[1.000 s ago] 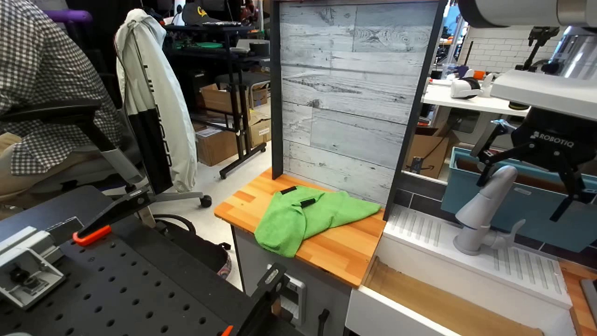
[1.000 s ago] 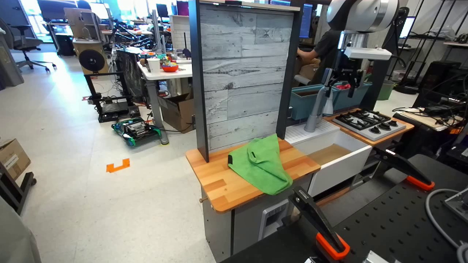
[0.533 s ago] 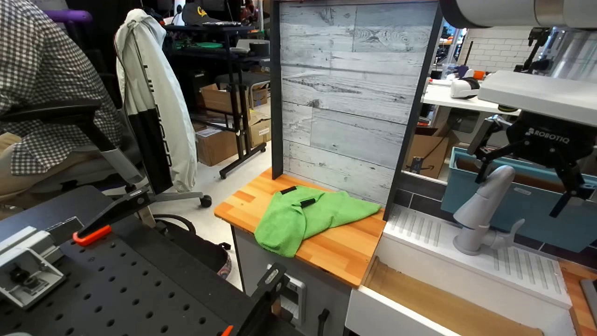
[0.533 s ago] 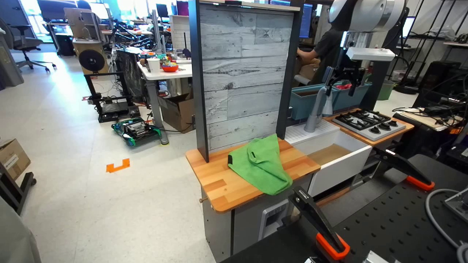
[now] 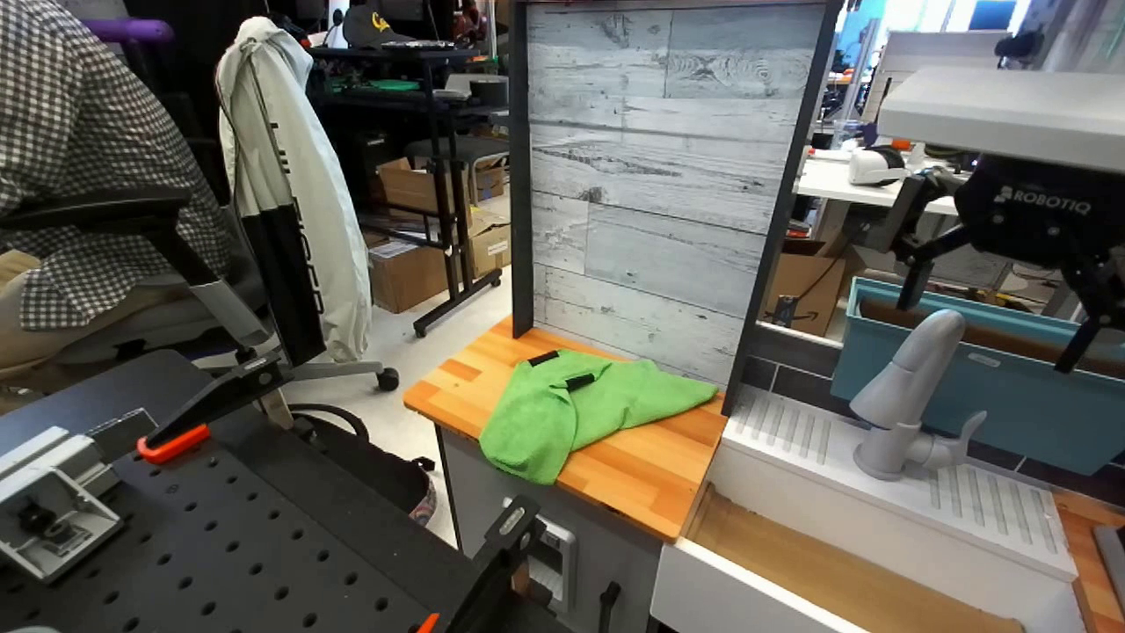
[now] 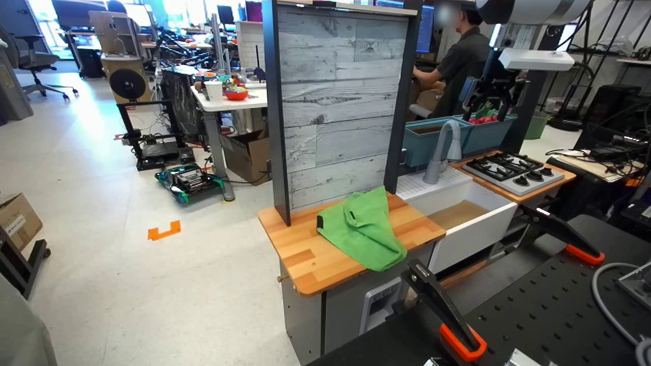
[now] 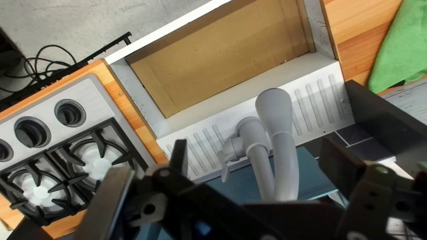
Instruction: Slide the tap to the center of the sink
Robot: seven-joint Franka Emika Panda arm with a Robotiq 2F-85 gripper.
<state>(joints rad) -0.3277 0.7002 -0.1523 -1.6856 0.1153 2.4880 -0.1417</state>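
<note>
"At the right of the scene we have the sink (image 5: pixel 835 510); where on it do we see the tap (image 5: pixel 905 378)?"

"It stands upright on the far ledge (image 5: pixel 839 448), with ribs (image 5: pixel 787 426) to the left and right of its base (image 5: pixel 879 457). We judge the base about midway along, and the wrist view bears us out."

"And the spout (image 7: pixel 287 163)?"

"It arches up and bends down again. We cannot tell whether its tip (image 7: pixel 273 95) hangs over the ledge or past its near edge. The lever (image 5: pixel 945 450) juts from the right of the base."

"How do we find the gripper (image 5: pixel 985 330)?"

"High, at the far side, near the tap and apart from it: in both exterior views we see a gap between the two. Its fingers (image 5: pixel 911 286) stand wide apart. In the wrist view the tap shows between them, and the gripper's blurred dark body hides part of the spout."

"What do we note beyond the sink?"

"Two teal bins (image 6: pixel 422 147); the right one holds red things (image 6: pixel 483 120) with green tops. In an exterior view we also see a person (image 6: pixel 465 56), seated, in a dark shirt, farther off."

"And to the sides?"

"To the left, the green cloth (image 5: pixel 580 413) lies in folds on the wooden top (image 5: pixel 650 483), on the near side of the panel (image 5: pixel 642 176). To the right is the stove (image 6: pixel 513 173), set in wood."

"Nearest us?"

"The black board (image 6: pixel 549 300), dotted with holes, and two clamps (image 6: pixel 437 300) with orange ends."
</note>
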